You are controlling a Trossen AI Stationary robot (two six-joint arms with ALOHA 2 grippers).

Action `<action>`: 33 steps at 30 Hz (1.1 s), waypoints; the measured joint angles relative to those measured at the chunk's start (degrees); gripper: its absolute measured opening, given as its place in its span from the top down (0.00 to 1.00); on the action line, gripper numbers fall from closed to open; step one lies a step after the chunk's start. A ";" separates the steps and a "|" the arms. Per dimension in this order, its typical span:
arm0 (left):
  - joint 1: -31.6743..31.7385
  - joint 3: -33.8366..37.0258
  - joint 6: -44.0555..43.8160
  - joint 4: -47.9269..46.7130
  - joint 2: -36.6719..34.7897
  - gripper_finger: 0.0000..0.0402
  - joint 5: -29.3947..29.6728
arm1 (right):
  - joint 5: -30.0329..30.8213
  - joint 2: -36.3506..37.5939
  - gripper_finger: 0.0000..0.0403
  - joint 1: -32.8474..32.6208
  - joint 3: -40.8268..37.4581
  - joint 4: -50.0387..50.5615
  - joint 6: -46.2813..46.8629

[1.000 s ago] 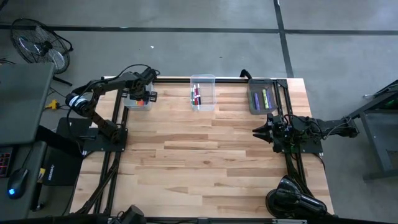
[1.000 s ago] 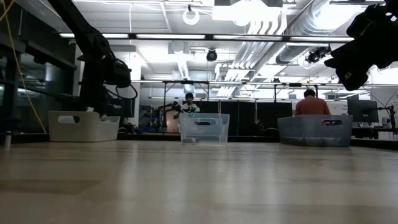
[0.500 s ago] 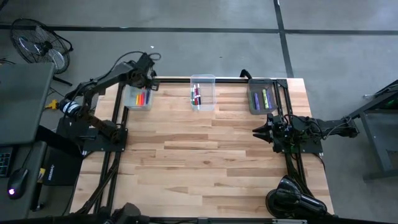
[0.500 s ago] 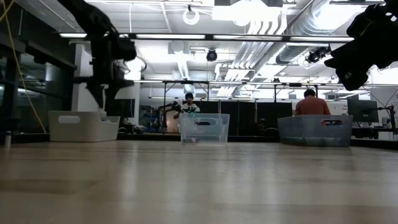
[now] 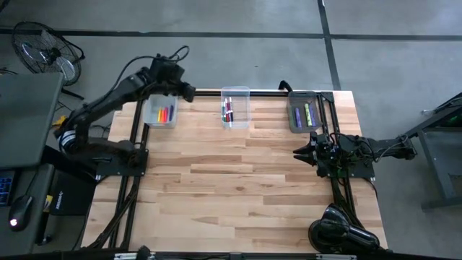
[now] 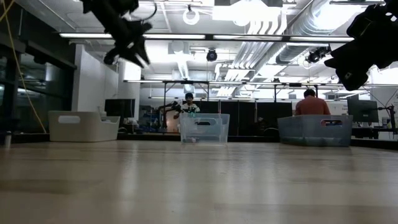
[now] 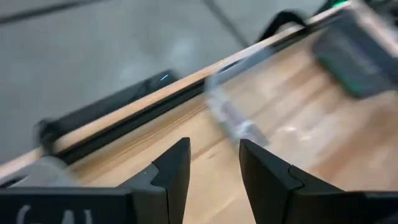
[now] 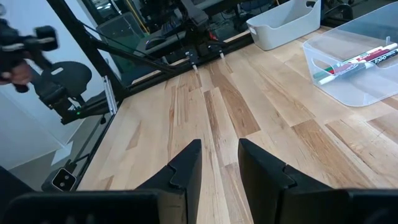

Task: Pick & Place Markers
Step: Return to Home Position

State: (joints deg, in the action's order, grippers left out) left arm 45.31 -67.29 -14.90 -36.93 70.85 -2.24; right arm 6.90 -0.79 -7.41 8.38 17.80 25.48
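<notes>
The left gripper hangs high above the far left part of the worktop, just beside the white bin. Its fingers stand a narrow gap apart with nothing between them. The right gripper hovers over the right side of the worktop, near the gray bin, pointing toward the middle. Its fingers are also slightly parted and empty.

All the markers in view lie in the three bins along the far edge. The orange and red markers are in the white bin. The red and black-and-white markers are in the clear bin at the middle. The green and purple markers are in the gray bin.

In the room behind, one person faces the worktop and another person sits turned away.
</notes>
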 joint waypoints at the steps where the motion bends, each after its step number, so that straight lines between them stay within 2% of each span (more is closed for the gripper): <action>1: -1.49 0.00 -0.28 1.19 -0.59 0.66 0.00 | 0.00 0.00 0.77 0.00 0.00 0.00 0.00; 12: -19.31 0.04 -0.35 16.18 -2.93 0.66 -0.77 | 0.00 0.01 0.77 0.01 0.00 0.00 0.00; 21: -30.38 2.74 -0.08 36.42 -2.91 0.66 0.13 | 0.00 -0.01 0.77 -0.01 0.00 0.00 0.01; 33: -41.05 10.83 1.20 50.08 -6.70 0.66 12.15 | 0.00 -0.01 0.77 -0.01 0.00 0.00 0.00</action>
State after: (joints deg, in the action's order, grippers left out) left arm 4.26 -56.46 -13.69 13.15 64.16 9.91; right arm 6.90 -0.80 -7.42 8.38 17.80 25.48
